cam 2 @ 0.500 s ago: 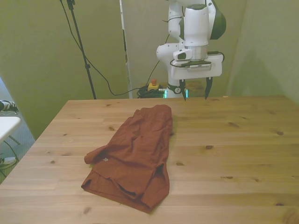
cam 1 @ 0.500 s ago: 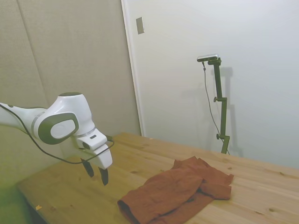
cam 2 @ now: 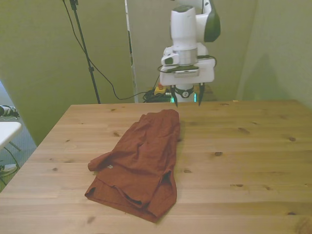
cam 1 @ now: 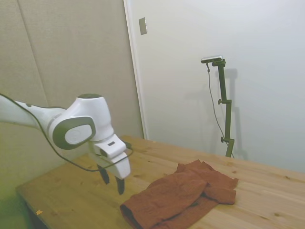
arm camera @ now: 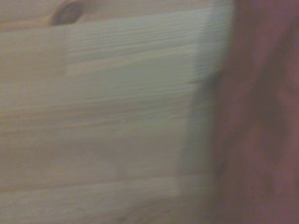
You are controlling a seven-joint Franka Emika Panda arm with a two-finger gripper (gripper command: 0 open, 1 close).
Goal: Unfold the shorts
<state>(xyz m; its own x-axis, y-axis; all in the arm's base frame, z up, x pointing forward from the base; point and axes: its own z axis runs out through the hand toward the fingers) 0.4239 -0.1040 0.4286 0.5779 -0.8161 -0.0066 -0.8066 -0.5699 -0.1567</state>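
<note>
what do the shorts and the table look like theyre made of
The shorts: soft woven cloth, it seems, rust brown and matte; they lie limp in folds and creases. The exact fibre can't be told.

The table: light wood, likely pine planks, judging by the visible grain, dark knots and board seams; a smooth finish with a faint sheen.
</note>
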